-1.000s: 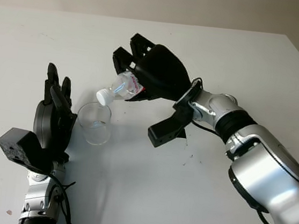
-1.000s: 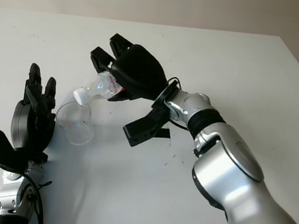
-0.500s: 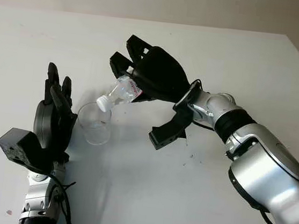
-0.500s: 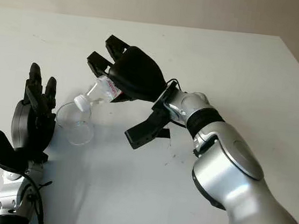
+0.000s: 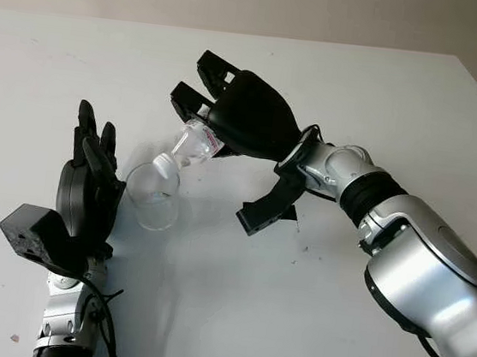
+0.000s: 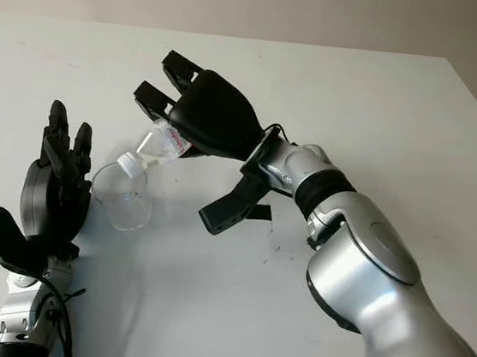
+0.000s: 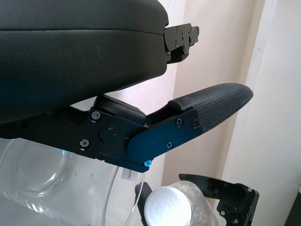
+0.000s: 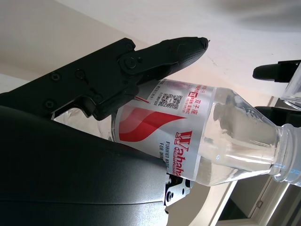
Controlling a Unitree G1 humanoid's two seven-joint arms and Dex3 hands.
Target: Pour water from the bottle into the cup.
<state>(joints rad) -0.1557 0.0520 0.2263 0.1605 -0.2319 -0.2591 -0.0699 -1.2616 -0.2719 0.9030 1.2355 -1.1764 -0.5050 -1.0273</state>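
right hand point(image 5: 245, 119) grips the tilted bottle point(image 5: 192, 145) over the cup point(image 5: 152, 196); left hand point(image 5: 89, 192) open beside it.

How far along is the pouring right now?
Done: the right robot hand grips the bottle and has it tipped, neck over the cup. In hand: the tilt, though its white cap looks on. Left: water into the cup. The left robot hand is open beside it.
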